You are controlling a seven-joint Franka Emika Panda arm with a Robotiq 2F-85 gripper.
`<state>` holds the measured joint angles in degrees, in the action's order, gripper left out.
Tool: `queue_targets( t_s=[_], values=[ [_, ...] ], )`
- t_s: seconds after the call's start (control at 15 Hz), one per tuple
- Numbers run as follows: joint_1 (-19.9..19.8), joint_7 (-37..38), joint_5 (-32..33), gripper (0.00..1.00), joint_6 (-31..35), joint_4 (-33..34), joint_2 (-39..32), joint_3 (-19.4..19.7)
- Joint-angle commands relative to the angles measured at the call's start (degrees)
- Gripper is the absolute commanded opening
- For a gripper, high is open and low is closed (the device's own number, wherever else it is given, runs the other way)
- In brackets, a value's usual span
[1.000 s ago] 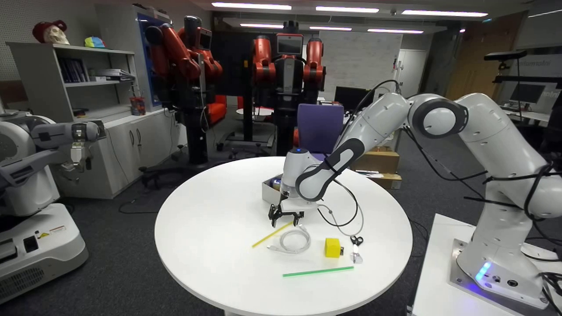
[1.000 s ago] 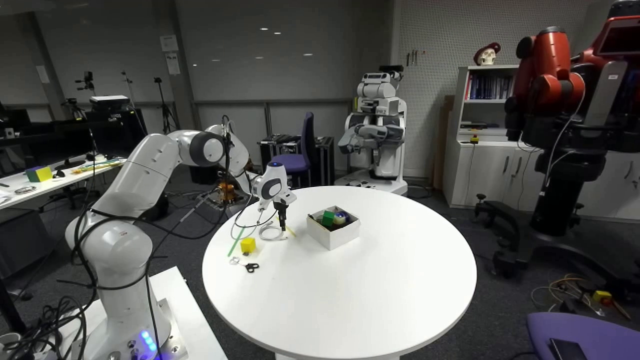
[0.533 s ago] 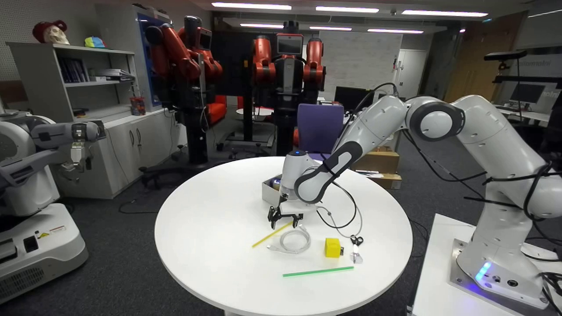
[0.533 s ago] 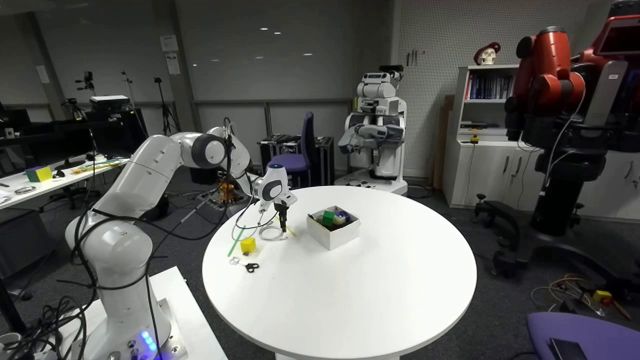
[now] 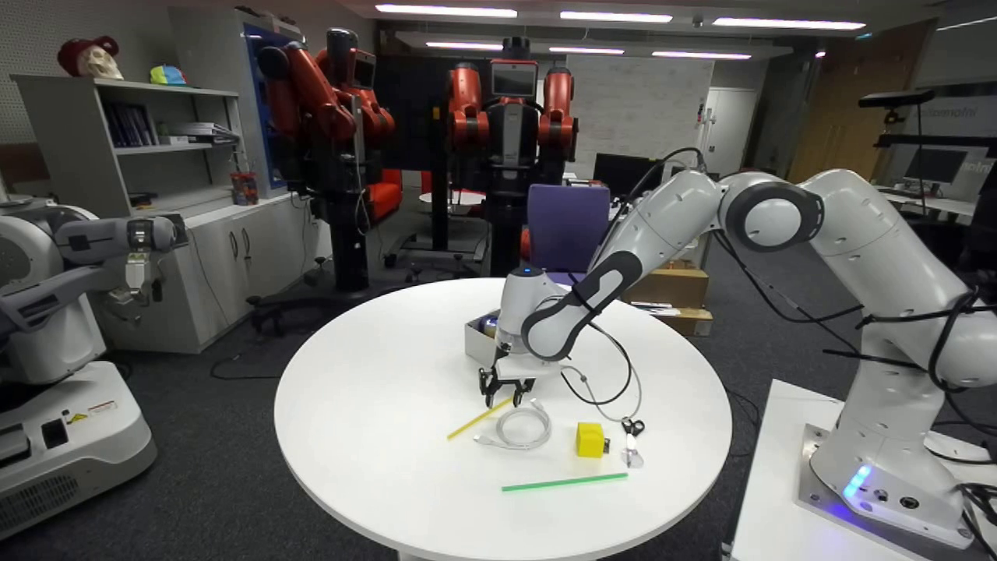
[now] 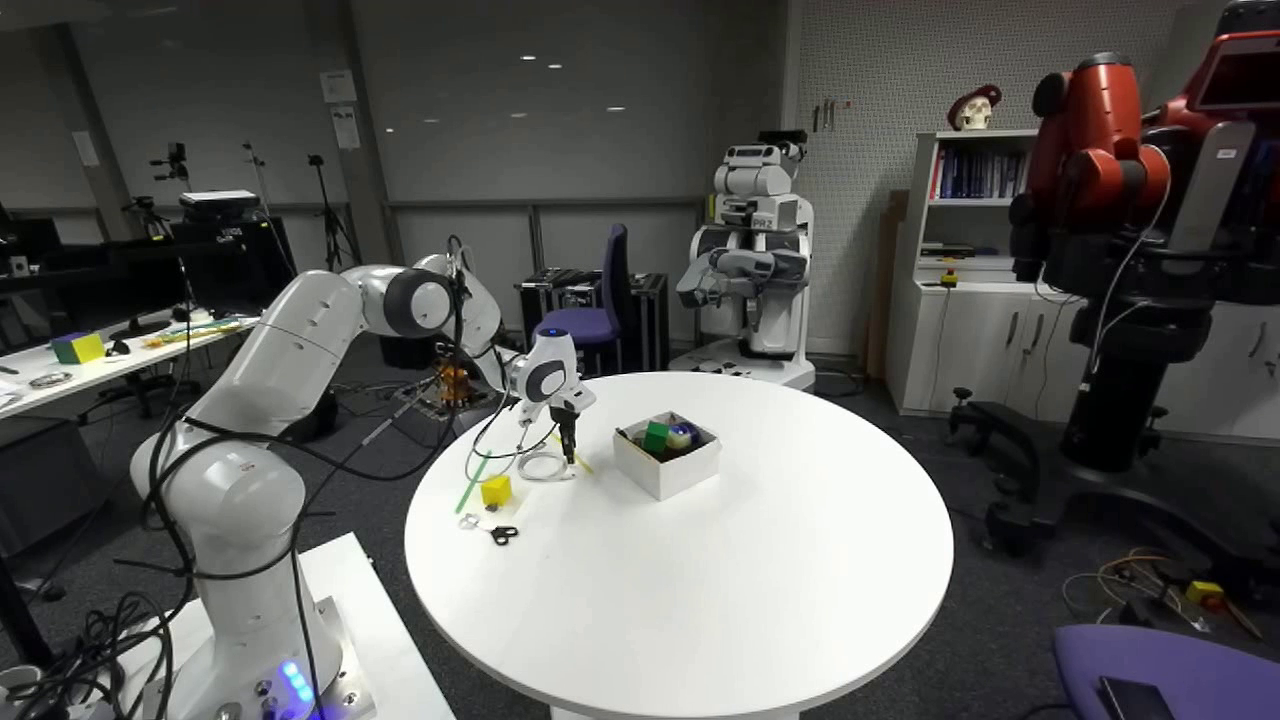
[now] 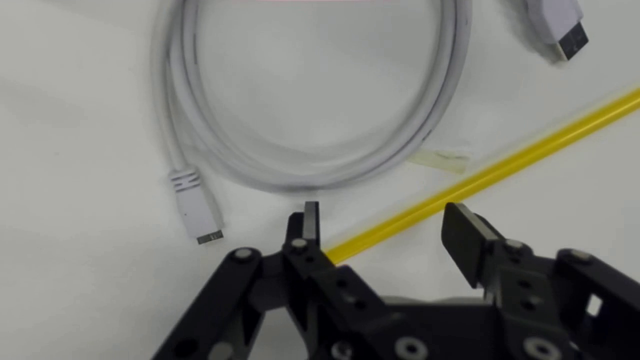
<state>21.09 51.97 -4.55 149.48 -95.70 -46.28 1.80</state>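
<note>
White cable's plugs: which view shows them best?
Wrist view: both plugs show large, clear of the gripper, though the white cable runs off the top. Both exterior views show the cable small, plugs too tiny for detail.

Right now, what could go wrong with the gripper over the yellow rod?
First, the yellow rod slants across the gap of the open gripper, so closing might swivel or push it instead of pinching it. Second, the gripper hides one end of the rod in the wrist view, so a grip there may catch little of it. Third, the white USB cable lies coiled close by and could get snagged.
</note>
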Motion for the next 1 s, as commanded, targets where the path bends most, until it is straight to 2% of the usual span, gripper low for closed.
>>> queue_targets(
  t_s=[0.0,0.33,0.6,0.67,0.8,0.93],
  values=[
    [0.54,0.69,0.88,0.37,0.39,1.32,-0.54,0.92],
    [0.46,0.59,0.83,0.0,0.21,1.45,-0.71,0.86],
    [0.42,0.69,0.83,0.0,-0.06,1.62,-0.82,0.97],
    [0.38,0.74,0.75,0.26,-0.25,1.64,-0.78,0.94],
    [0.4,0.8,0.79,0.32,-0.17,1.63,-0.8,1.06],
    [0.37,0.86,0.74,0.48,-0.24,1.63,-0.91,1.14]
  ],
)
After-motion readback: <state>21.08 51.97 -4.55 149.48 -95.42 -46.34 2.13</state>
